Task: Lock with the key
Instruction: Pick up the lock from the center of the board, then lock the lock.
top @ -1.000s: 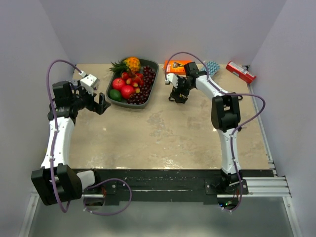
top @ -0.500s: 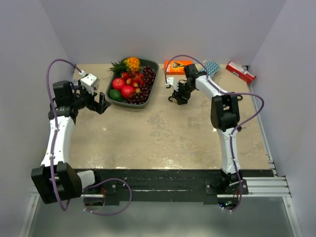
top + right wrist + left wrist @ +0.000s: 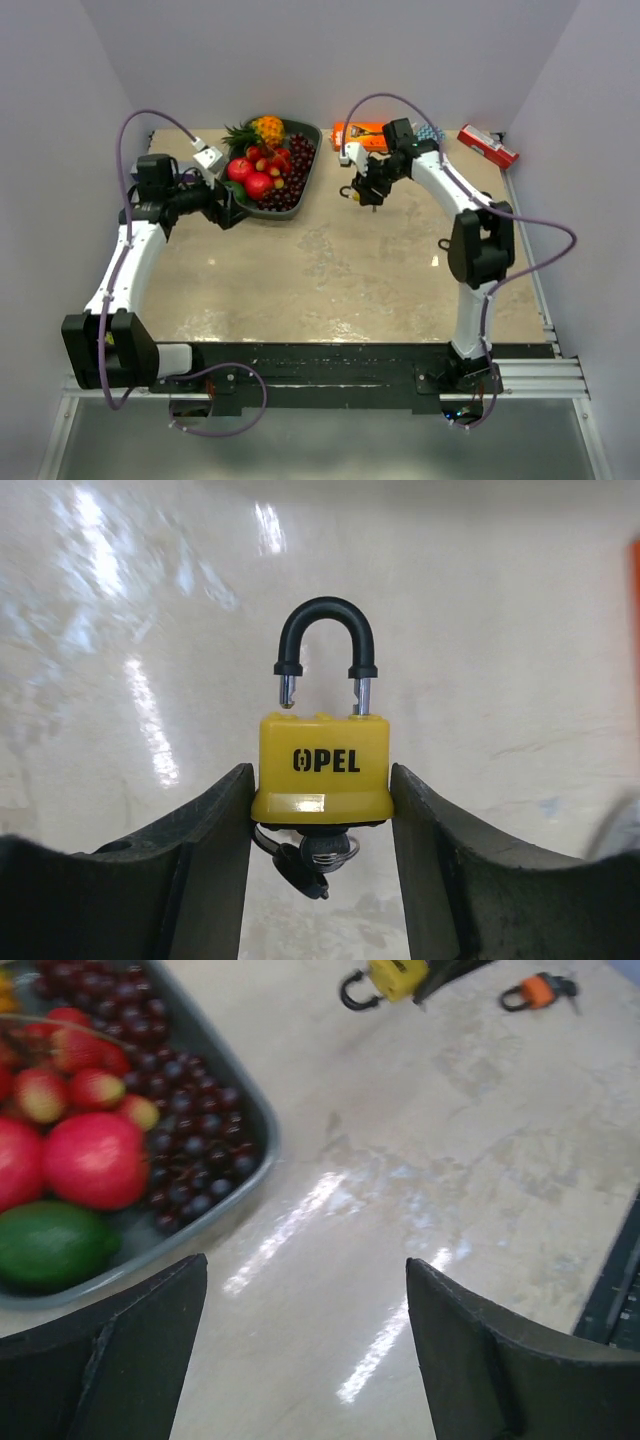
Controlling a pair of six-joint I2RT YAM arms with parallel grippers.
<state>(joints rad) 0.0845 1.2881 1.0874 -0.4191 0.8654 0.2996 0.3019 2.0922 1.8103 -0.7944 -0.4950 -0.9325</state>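
Right wrist view shows the yellow plastic-cased padlock (image 3: 322,765) with a black U-shaped shackle (image 3: 325,620) clamped by its two sides between the right fingers (image 3: 205,850). It stands upright with the shackle pointing away from the wrist. A small metal key (image 3: 312,862) on a ring hangs from the keyhole in its underside, in the gap between the fingers and nearer the wrist.

A second ago these fingers stood wide apart and low over the pale stone-look desk (image 3: 500,630). They have since closed on the padlock body, and the arm has risen, so the padlock now appears to hang clear of the desk. The pick-up therefore looks done. One shackle leg seems to sit just above the body, so I judge the lock is not yet closed.

Pressing the shackle home and turning the key is left, and that probably needs the other arm. The left fingers (image 3: 130,1340) are spread and empty. That arm has moved in beside the grey tray of fruit (image 3: 255,1130), with the padlock well ahead of it, at the far edge of the left wrist view.
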